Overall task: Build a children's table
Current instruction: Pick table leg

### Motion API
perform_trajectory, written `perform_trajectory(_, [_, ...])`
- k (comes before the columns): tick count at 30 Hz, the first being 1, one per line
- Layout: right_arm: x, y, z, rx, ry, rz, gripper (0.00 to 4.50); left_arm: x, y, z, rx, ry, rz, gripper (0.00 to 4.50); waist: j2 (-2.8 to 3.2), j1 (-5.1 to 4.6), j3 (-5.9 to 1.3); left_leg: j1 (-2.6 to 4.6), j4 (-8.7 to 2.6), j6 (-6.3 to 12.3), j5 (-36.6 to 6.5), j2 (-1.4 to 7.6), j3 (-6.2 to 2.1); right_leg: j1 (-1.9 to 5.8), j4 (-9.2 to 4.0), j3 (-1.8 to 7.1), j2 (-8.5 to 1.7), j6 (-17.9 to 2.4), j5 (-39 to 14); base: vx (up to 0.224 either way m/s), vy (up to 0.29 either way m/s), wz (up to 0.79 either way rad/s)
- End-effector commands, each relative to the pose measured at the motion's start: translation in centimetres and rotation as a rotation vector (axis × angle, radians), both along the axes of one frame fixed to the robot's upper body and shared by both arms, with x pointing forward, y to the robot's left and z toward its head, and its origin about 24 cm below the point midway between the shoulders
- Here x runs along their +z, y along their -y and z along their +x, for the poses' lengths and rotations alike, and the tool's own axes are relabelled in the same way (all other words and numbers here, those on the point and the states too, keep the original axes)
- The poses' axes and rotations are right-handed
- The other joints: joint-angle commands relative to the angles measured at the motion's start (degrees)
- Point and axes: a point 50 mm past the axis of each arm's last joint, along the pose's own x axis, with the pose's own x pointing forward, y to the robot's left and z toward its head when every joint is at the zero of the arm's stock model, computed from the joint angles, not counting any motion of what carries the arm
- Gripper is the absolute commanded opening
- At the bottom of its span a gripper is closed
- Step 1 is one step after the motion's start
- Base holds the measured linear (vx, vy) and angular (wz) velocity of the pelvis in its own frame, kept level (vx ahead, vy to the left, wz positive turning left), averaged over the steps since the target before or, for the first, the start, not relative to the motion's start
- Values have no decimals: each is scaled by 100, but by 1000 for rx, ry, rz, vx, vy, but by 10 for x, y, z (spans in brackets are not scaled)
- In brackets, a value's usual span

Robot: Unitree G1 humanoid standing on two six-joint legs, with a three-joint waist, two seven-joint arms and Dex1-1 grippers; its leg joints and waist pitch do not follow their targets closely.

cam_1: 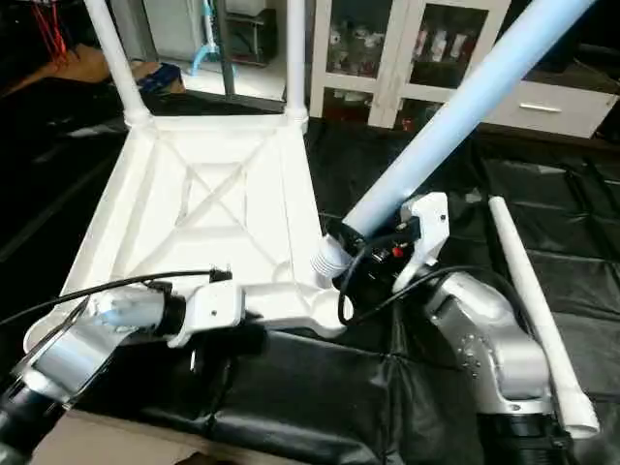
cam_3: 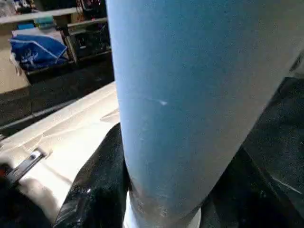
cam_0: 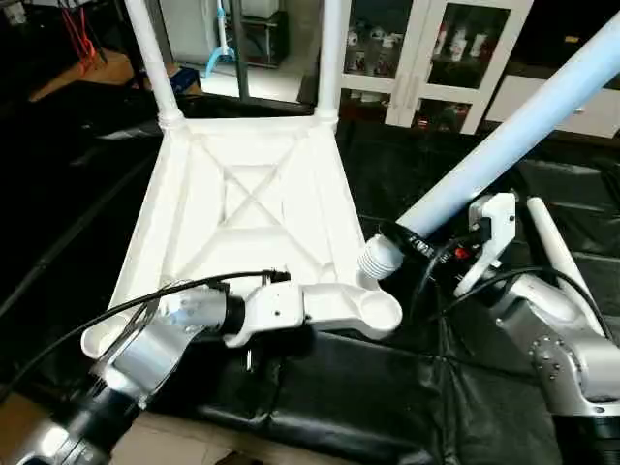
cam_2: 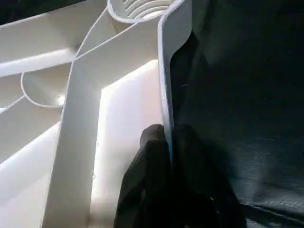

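Note:
The white tabletop (cam_0: pixel 242 194) lies upside down on the black cover, X-ribs up. Two legs (cam_0: pixel 150 58) (cam_0: pixel 330 58) stand in its far corner sockets. My left gripper (cam_2: pixel 170 142) is shut on the tabletop's near rim (cam_2: pixel 166 85), one finger on each side of the wall. My right gripper (cam_0: pixel 418 248) is shut on a third leg (cam_0: pixel 513 136), which tilts up to the right. That leg's ribbed end (cam_0: pixel 378 257) hangs just above the near-right socket (cam_0: pixel 380 312). The fourth leg (cam_1: pixel 533 310) lies loose on the cover beside my right arm.
Black covering (cam_0: pixel 368 397) spreads under and around the tabletop. Glass-door cabinets (cam_0: pixel 436 48) stand behind. Cables run along both forearms. A blue bag (cam_3: pixel 33 50) rests on a bench at the back left.

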Motion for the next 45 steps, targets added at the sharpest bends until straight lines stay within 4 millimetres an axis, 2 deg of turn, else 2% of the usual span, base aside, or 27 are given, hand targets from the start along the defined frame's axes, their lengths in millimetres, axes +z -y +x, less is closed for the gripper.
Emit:
perform_trajectory(1, [4, -2, 0, 25, 6, -32, 183, 15, 2, 10, 25, 93, -79, 1, -151, -36, -392, 149, -393, 176, -837, 328, -179, 155, -406, 198, -278, -884, -1254, 0, 0, 0])
perform_trajectory(2, [2, -1, 0, 27, -1, -53, 183, 15, 2, 9, 20, 83, -87, 1, -173, -65, -389, 143, -391, 185, -857, 331, -177, 152, -410, 199, -280, -909, -1252, 0, 0, 0])
perform_trajectory(6, [-4, -2, -1, 78, -37, -65, 183, 13, -1, 5, -24, 45, -80, 1, -190, -116, -390, 142, -380, 227, -933, 334, -178, 155, -421, 199, -287, -944, -1341, 0, 0, 0])
perform_trajectory(11, [-13, -6, 1, 149, -90, -62, 183, 10, 3, 1, -68, -30, -96, 1, -195, -109, -383, 158, -377, 254, -904, 352, -171, 141, -417, 193, -288, -1031, -1351, 0, 0, 0])
perform_trajectory(13, [-12, -9, 2, 178, -97, -55, 183, 10, 5, 1, -71, -22, -88, 1, -217, -116, -374, 163, -383, 256, -916, 357, -168, 135, -415, 192, -283, -1036, -1354, 0, 0, 0])
perform_trajectory(14, [-11, -10, 2, 192, -99, -53, 183, 10, 5, 1, -71, -18, -87, 1, -208, -108, -375, 161, -380, 252, -910, 358, -169, 142, -414, 195, -291, -1038, -1359, 0, 0, 0])
perform_trajectory(15, [-8, -11, 1, 217, -105, -49, 183, 10, 5, 2, -70, -12, -80, 1, -246, -107, -370, 161, -381, 262, -929, 360, -165, 142, -417, 196, -293, -1027, -1407, 0, 0, 0])
perform_trajectory(16, [-8, -12, 1, 224, -106, -48, 183, 10, 5, 3, -69, -11, -77, 1, -255, -101, -369, 165, -377, 271, -936, 358, -163, 143, -419, 197, -295, -1019, -1430, 0, 0, 0])
perform_trajectory(17, [-6, -12, 1, 237, -106, -56, 183, 10, 5, 4, -66, -7, -72, 1, -237, -98, -367, 165, -378, 270, -918, 361, -165, 138, -417, 198, -294, -1000, -1447, 0, 0, 0])
perform_trajectory(24, [-7, -5, -3, 312, -145, -133, 183, 9, 3, 5, -75, -23, -50, 1, -269, -102, -344, 172, -395, 123, -1108, 373, -170, 121, -453, 203, -304, -892, -1719, 0, 0, 0])
perform_trajectory(27, [-7, 0, 1, 286, -156, -148, 183, 10, 2, 6, -81, -27, -46, 1, -274, -113, -330, 178, -403, 80, -1203, 373, -173, 102, -471, 206, -300, -871, -1810, 0, 0, 0])
perform_trajectory(31, [-15, 8, 7, 233, -243, -136, 183, 10, 3, 6, -89, -33, -40, 1, -290, -123, -315, 196, -399, 49, -1253, 367, -165, 82, -481, 207, -292, -943, -1820, 0, 0, 0])
perform_trajectory(33, [-20, 12, 7, 234, -293, -128, 183, 8, 3, 5, -95, -40, -34, 1, -298, -123, -320, 178, -407, 47, -1213, 372, -174, 105, -466, 202, -297, -961, -1755, 0, 0, 0])
perform_trajectory(34, [-21, 13, 8, 235, -313, -121, 183, 8, 3, 5, -97, -42, -34, 1, -274, -121, -304, 183, -410, 51, -1205, 372, -174, 93, -467, 205, -293, -967, -1730, 0, 0, 0])
perform_trajectory(37, [-24, 16, 9, 241, -360, -92, 183, 9, 3, 5, -100, -43, -33, 1, -283, -111, -303, 203, -406, 72, -1203, 376, -162, 87, -471, 209, -294, -1006, -1670, 0, 0, 0])
perform_trajectory(45, [-26, 13, 17, 234, -337, -161, 183, 10, 4, 5, -107, -44, -30, 1, -286, -134, -285, 191, -429, -45, -1390, 384, -179, 83, -490, 208, -305, -953, -1947, 0, 0, 0])
